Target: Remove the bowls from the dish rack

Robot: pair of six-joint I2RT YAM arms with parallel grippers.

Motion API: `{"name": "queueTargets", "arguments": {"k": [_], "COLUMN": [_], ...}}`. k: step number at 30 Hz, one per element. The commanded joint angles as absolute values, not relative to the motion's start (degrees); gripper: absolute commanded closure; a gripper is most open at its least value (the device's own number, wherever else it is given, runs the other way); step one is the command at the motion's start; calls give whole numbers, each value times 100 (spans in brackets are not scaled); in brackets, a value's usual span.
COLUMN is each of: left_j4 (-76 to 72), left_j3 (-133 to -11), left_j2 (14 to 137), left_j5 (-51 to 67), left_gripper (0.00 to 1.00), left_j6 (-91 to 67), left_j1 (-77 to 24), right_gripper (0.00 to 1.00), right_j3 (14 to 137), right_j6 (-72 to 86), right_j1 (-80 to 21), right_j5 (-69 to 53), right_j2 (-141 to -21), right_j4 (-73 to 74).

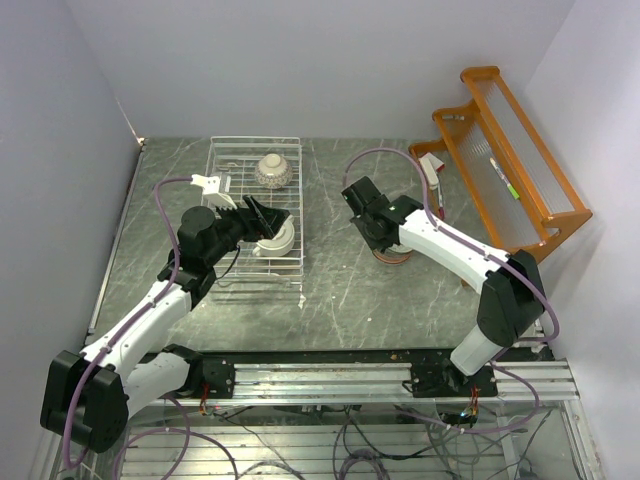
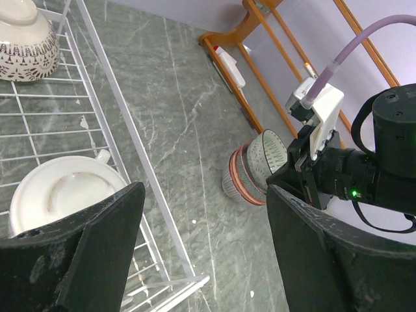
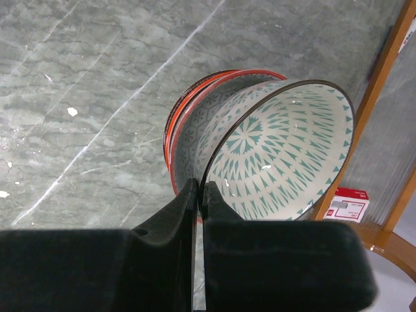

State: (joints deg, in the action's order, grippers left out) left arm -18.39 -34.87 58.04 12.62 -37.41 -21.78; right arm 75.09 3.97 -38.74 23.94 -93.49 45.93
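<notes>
The white wire dish rack [image 1: 232,180] holds a patterned bowl [image 1: 274,170] at its far side and a cream bowl with a small handle [image 1: 280,240] near its right edge. My left gripper [image 1: 262,218] hovers open over the cream bowl [image 2: 62,195], with nothing between its fingers [image 2: 205,190]. On the table to the right stands a stack of bowls with a red-rimmed one [image 3: 185,117] outermost. My right gripper [image 3: 200,188] is shut on the rim of a teal-triangle patterned bowl [image 3: 286,149], tilted against that stack [image 2: 242,174].
An orange wooden shelf rack [image 1: 510,160] stands at the back right, close behind the bowl stack. A small red and white box [image 3: 344,203] lies at its foot. The rack's right wall [image 2: 130,136] runs between the cream bowl and the stack.
</notes>
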Motion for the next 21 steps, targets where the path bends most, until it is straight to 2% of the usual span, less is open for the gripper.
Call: {"name": "queueTargets", "arguments": {"k": [1,11,13,16,21], "left_j4": [-1940,-1918,-1916,-1873,-1577], "left_j3": [-3490,-3483,-3518,-3630,-4032], "left_j2": [5798,5854,5908,6051,6442], "left_j5": [1250,1226,1225,1135,831], "left_gripper": [14,14,14,14,14], "left_j6": [-3646,-3616,-3605,-3543,-3318], "left_j1": [-2144,-2144,-2145,-2143,-2145], "right_gripper": [100,85,74,64,57], "right_j3": [7465,7477,7495,7474,7371], "right_j6": [373,448,493,531,592], "right_j1": [-3970,-4014,-4024,-4032,-4027], "right_j5": [2533,2530,2560,2590,2629], "right_j2": [-9372,-9342,-9275,-9094,-8718], "right_j4": [4365,4415,4432,4385,4130]}}
